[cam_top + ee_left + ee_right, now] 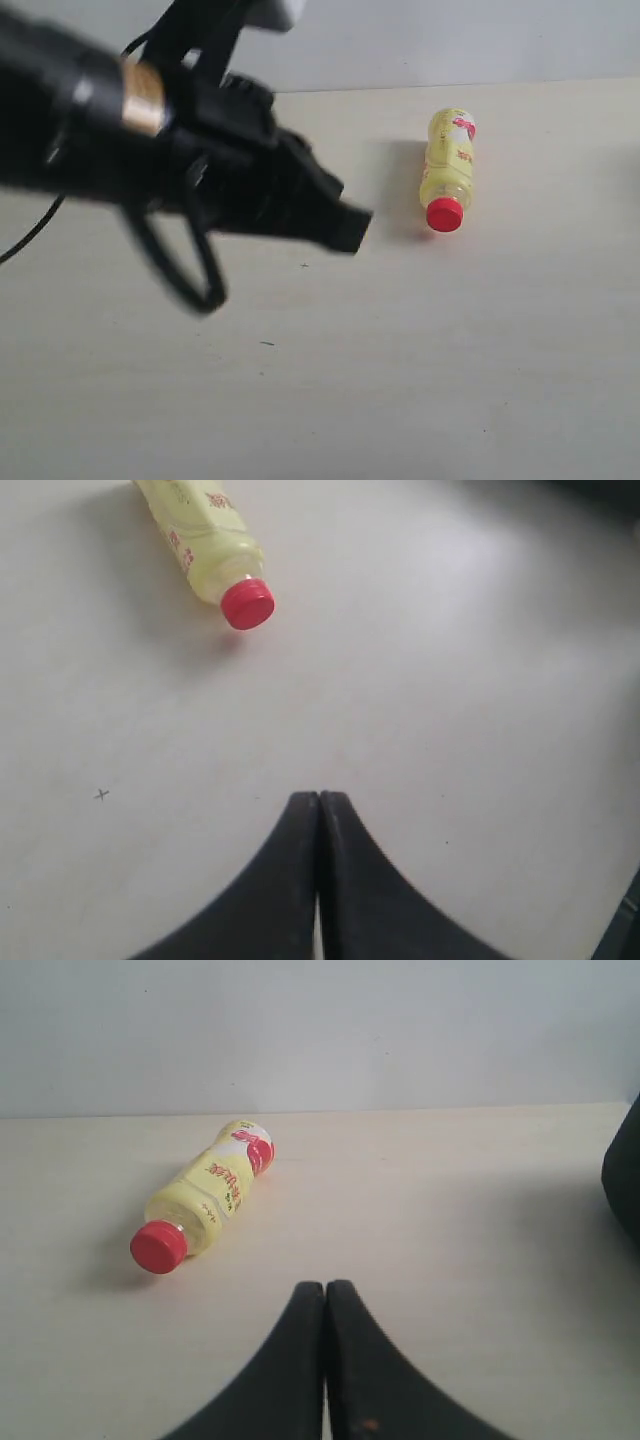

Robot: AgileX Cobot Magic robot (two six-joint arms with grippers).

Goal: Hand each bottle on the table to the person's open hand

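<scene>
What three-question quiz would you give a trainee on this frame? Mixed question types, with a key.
1. Multiple choice: how is the yellow bottle placed?
A. Standing upright on the table
B. Lying on its side on the table
C. Clamped in a gripper
2. True or false: the left gripper has the bottle between its jaws.
3. Short answer: how many bottles show across the three views?

Key
1. B.
2. False. The left gripper is shut on nothing, clear of the bottle, and so is the right gripper.
3. One.
</scene>
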